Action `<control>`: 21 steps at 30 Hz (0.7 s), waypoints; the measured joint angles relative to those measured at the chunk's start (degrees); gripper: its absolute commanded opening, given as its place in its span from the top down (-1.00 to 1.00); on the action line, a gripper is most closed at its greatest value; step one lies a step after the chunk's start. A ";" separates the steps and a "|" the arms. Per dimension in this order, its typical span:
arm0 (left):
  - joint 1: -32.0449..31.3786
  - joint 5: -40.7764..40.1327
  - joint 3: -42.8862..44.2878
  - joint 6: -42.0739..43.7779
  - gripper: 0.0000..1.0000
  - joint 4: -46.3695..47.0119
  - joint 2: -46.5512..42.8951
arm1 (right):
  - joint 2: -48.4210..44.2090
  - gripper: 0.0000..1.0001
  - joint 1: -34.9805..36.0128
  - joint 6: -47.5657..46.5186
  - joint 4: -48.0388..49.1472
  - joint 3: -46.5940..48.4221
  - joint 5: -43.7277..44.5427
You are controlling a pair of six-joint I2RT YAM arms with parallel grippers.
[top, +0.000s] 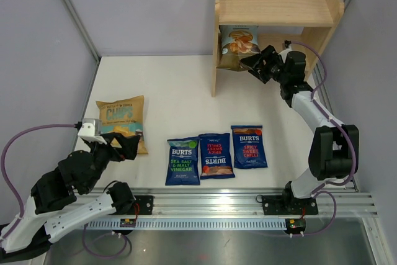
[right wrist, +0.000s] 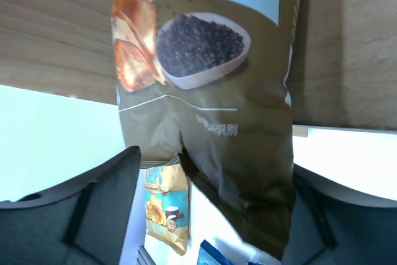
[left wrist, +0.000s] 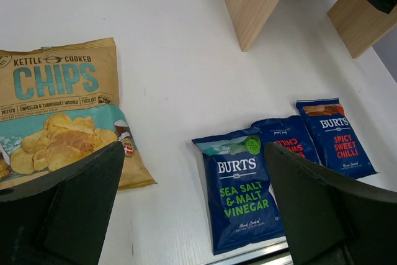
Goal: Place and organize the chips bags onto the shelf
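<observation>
We see the white bench [top: 180,91] brightly, evenly lit from above, with faint soft shadows beside the dark-blue bags [top: 216,155] and a deeper one under the shelf [top: 273,4]. In the right wrist view the light-blue-and-olive bag [right wrist: 217,110] is blurred and dim; the left wrist view is sharp.

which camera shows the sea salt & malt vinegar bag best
Left wrist view: the sea salt & malt vinegar bag lies close, its label easily read. The top external view shows it whole but smaller. The right wrist view does not clearly show it.
</observation>
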 measured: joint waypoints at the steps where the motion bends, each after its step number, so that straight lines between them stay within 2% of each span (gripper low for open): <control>1: 0.00 -0.09 0.00 -0.13 -0.98 0.00 0.15 | -0.63 -0.73 -0.35 -0.09 -0.33 -0.15 0.00; 5: 0.00 -0.85 0.00 -0.92 -0.98 -0.13 2.19 | -3.54 -0.85 -1.68 -0.81 -1.20 -1.55 0.00; 7: 0.00 -1.79 0.13 -1.51 -0.98 -0.55 4.74 | -4.90 -0.99 -2.23 -1.29 -2.10 -2.25 0.00; 14: 1.31 -2.95 0.85 -1.81 -0.98 -2.29 20.57 | -12.72 -0.99 -4.00 -5.49 -8.61 -6.95 0.04; 17: 6.16 -0.74 0.96 -0.37 -0.98 -1.46 27.50 | -17.44 -0.99 -4.15 -8.44 -13.55 -8.57 0.31; 21: 23.10 8.70 0.74 2.47 -0.98 1.27 32.09 | -24.46 -0.99 -4.15 -12.90 -21.70 -9.11 2.64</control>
